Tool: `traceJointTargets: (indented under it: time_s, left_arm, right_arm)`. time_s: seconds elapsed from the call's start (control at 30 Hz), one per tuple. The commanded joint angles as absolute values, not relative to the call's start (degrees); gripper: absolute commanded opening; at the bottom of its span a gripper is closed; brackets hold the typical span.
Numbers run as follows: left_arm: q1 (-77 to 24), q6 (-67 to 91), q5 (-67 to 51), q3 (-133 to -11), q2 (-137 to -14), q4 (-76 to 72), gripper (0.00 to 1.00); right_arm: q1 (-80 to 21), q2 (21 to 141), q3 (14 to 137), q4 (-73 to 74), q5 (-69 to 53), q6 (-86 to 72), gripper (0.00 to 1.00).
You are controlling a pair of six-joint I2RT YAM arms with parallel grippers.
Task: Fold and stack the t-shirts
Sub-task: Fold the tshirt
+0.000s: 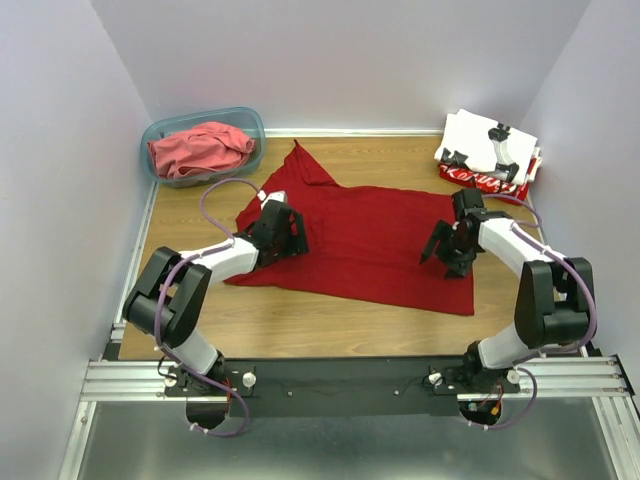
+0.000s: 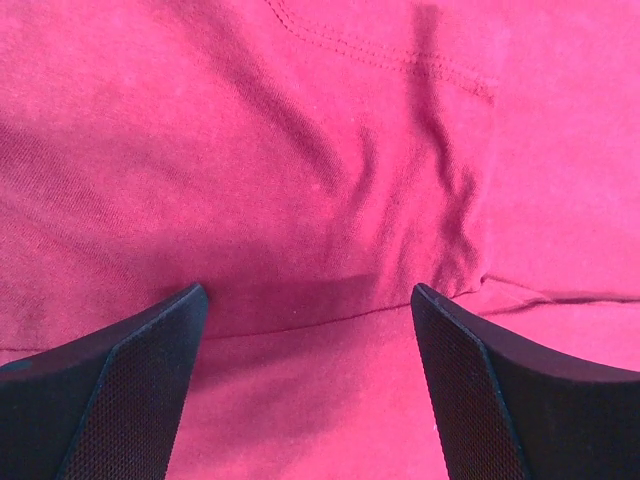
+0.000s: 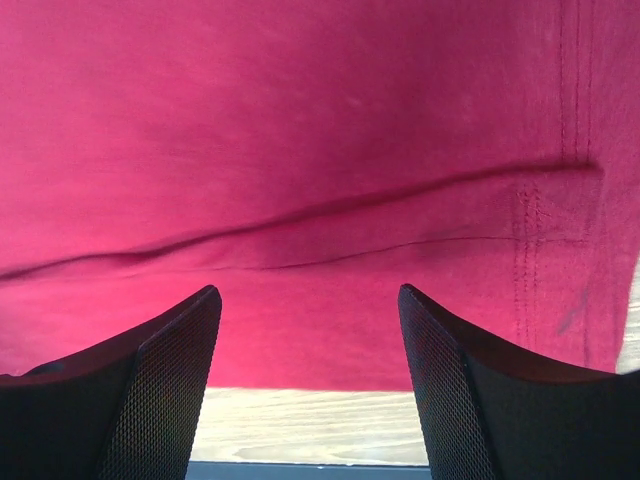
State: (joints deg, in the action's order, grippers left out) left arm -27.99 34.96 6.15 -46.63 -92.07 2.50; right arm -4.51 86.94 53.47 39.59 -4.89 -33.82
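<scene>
Lying crosswise, left-to-right: red t-shirt [image 1: 370, 240]

The white t-shirt [image 1: 478, 135] hides most of the lettered red t-shirt [image 1: 480, 180] beneath.

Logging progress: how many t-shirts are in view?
4: deep red shirt spread mid-table; coral shirt in the tub; white shirt stacked on a red lettered shirt, far right. Others may be hidden.
</scene>
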Motion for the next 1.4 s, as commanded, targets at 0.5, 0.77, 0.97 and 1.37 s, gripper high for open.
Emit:
traceJointTargets:
  time_s: [0.5,0.77,0.97,1.37]
  left_arm:
    - [-34.71,44.99,9.14,-34.54,-87.10,2.19,0.88]
    - [-39.02,49.74,10.19,-32.52,-83.06,8.26,0.88]
    - [-39.37,49.75,11.95,-34.45,-79.19,13.00,0.89]
    - [-39.37,38.77,13.62,-52.82,-87.88,10.56,0.92]
  right_arm:
    - [-4.66,83.07,39.91,43.76,1.39,-42.27,0.83]
    - [-4.75,76.82,39.20,50.70,4.04,-43.86,0.88]
    - [-4.66,75.50,45.34,55.37,5.89,-42.28,0.89]
    - [-10.98,82.87,61.96,49.40,3.51,-38.05,0.95]
